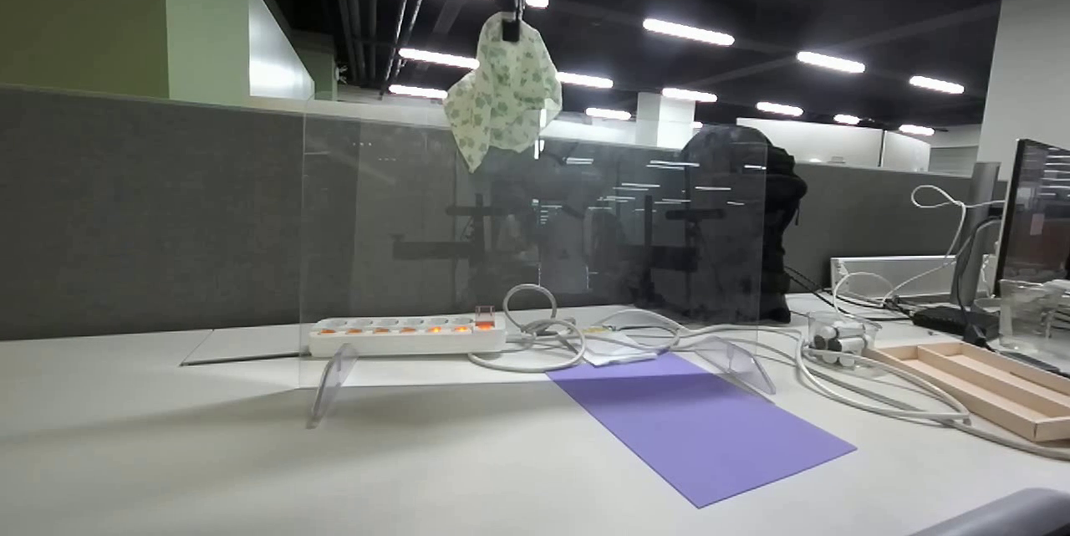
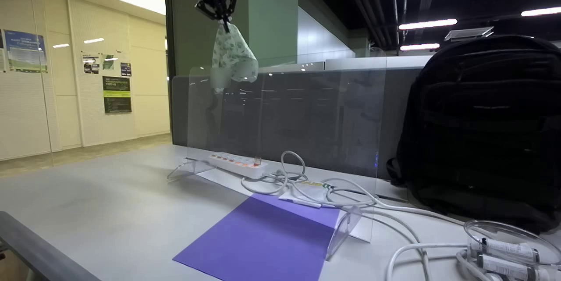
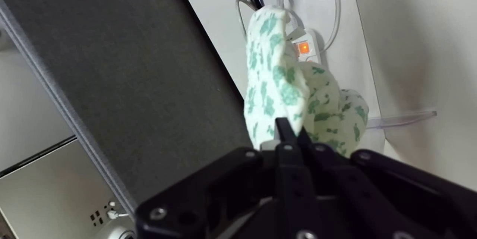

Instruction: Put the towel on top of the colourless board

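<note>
The towel, white with green print, hangs in both exterior views and in the wrist view. My gripper is shut on its upper part, high above the desk; the gripper also shows in an exterior view and the wrist view. The colourless board is a transparent upright panel on two clear feet, also in an exterior view. The towel's lower folds overlap the board's top edge. One fold looks dimmer, as if seen through the board. Contact with the board is unclear.
A white power strip and looped cables lie behind the board. A purple sheet lies under its one end. A grey partition, a black backpack, a wooden tray and a clear container stand around.
</note>
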### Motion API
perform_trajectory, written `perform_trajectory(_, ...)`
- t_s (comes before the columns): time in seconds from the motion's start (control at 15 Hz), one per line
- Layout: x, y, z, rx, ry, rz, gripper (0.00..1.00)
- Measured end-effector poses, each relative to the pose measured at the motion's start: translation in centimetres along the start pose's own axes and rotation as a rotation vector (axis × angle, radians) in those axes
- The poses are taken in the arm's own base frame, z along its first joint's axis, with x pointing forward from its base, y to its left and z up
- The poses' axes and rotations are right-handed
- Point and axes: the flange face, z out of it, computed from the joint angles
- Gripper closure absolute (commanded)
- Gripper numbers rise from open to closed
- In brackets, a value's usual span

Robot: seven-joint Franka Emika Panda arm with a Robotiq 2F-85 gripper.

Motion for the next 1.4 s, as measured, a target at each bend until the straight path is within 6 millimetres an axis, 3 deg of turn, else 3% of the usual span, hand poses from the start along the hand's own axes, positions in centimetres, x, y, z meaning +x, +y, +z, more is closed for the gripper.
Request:
perform_trajectory(0.07, 0.0, -0.1, 0.3, 0.012, -0.008, -0.005, 0.74)
perform_trajectory(0.2, -0.1, -0.4, 1.0, 0.034, -0.024, -0.015, 0.66)
perform_trajectory(0.73, -0.3, -1.1, 3.3, 0.098, -0.074, -0.049, 0.12)
perform_trajectory(0.8, -0.4, -1.2, 3.4, 0.104, -0.079, -0.052, 0.55)
perform_trajectory(0.93, -0.4, -1.3, 3.7, 0.110, -0.085, -0.055, 0.51)
perform_trajectory(1.4, -0.6, -1.7, 4.3, 0.120, -0.095, -0.060, 0.98)
